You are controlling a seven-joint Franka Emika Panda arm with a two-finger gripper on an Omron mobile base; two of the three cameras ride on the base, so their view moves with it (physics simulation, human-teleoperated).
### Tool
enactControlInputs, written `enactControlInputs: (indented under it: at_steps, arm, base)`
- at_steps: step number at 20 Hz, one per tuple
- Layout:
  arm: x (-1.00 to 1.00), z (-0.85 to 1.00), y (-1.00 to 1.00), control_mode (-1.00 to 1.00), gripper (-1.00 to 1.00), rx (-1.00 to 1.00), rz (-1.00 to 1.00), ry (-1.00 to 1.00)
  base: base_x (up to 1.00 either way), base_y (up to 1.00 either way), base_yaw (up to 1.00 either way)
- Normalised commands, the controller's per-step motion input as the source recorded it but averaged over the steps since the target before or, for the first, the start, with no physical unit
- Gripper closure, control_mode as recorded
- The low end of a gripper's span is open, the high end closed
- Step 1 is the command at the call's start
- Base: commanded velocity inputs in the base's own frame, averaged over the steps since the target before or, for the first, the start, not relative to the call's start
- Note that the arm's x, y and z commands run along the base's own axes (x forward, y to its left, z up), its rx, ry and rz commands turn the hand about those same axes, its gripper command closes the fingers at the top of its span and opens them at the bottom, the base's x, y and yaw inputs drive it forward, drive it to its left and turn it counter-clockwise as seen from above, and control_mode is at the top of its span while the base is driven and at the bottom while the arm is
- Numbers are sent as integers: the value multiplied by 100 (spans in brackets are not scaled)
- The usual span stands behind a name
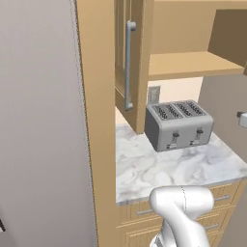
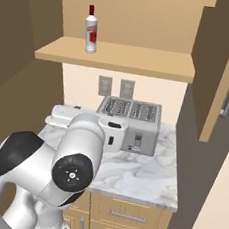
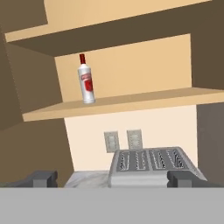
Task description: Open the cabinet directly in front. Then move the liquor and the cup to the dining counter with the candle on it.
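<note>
Cabinet (image 2: 118, 56) stands open, both doors swung out; left door with its long silver bar handle (image 1: 129, 65) juts over the back left corner of the short marble worktop (image 1: 159, 169), right door edge hangs over the worktop's right edge. Liquor (image 2: 91, 29) upright on the lower shelf (image 2: 143, 59), toward the shelf's left end, set back a little from the front edge; in the hand view it sits upper left of centre. No cup seen on the visible part of the shelf, can't tell where it is. Hand (image 3: 116, 178) is low, level with the toaster (image 2: 131, 121) at the back of the worktop, fingers spread as wide as they go, nothing held, well below and apart from the bottle. Judged step: door opening done, reach for the bottle not yet begun. Risks: the bottle is tall, slim and narrow-based, so a finger brushing the neck or label on approach would likely tip it over or off the shelf's front edge; rising straight up from here could clip the underside or front lip of the shelf; a grasp high on the neck may slip; the open doors on either side crowd a wide arm swing on withdrawal.
</note>
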Motion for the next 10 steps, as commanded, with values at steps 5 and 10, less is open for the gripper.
enactControlInputs:
  at_steps: [5, 10]
  arm:
    - [0, 0, 0, 100, -100, 0, 0, 0]
    - [16, 13, 42, -100, -100, -3, 0, 10]
  base:
    - [68, 38, -7]
    - [8, 11, -1]
